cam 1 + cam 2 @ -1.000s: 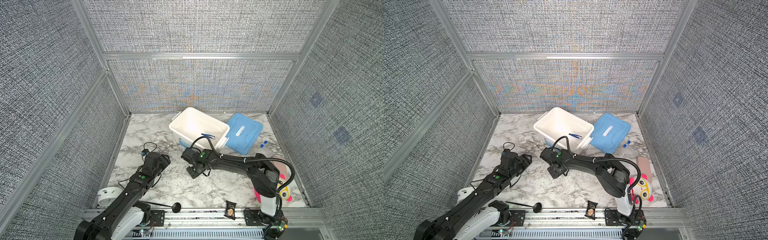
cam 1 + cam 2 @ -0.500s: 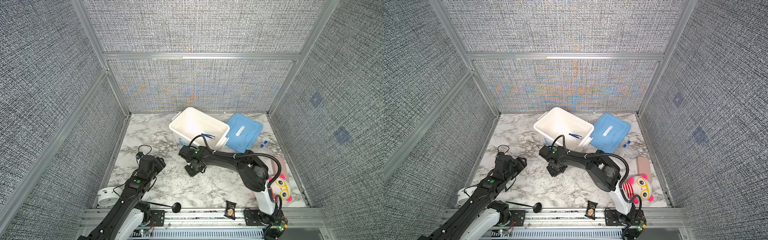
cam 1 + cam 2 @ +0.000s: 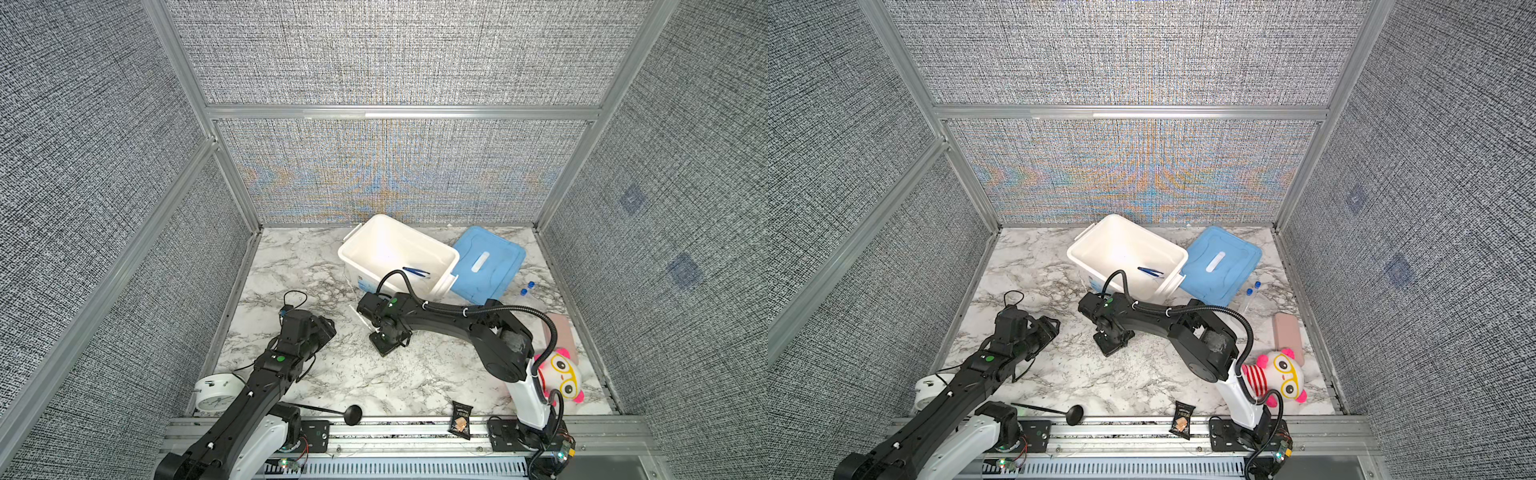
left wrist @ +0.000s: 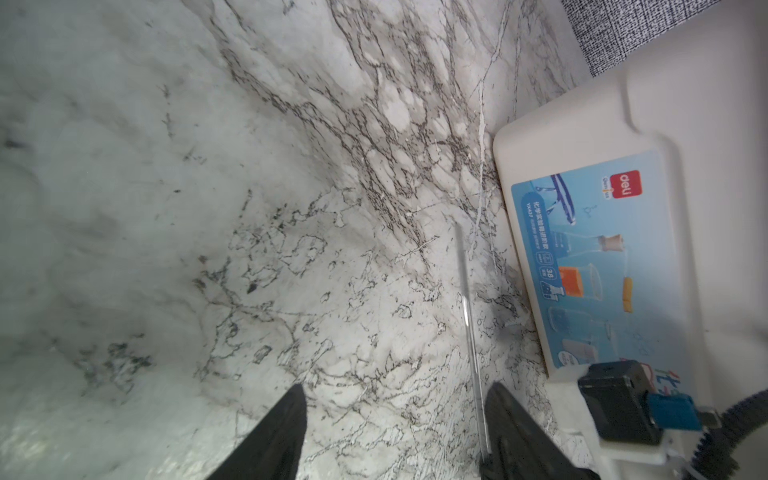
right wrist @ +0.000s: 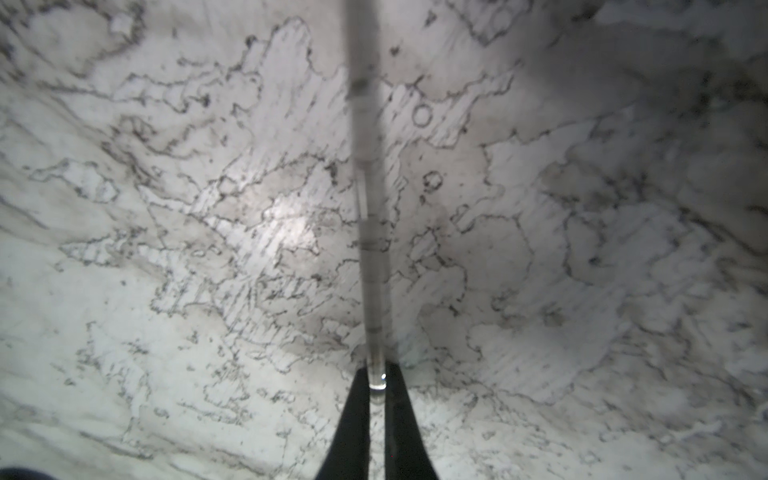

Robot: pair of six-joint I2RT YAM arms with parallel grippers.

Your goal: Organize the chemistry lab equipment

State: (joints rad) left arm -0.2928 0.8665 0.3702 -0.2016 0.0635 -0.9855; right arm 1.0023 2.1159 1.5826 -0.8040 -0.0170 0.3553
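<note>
The right arm reaches from its near-right base leftward over the worktop, forearm low and almost level, wrist bent so the right claw points steeply down just in front of the white bin. Its jaws are pinched together on one end of the long thin white stick, which runs off alongside the bin's labelled wall. The left arm sits bent at near left, its left claw spread apart over bare marble, gripping nothing. Dark blue tweezers lie inside the bin. Two blue-capped tubes lie right of the blue lid.
</note>
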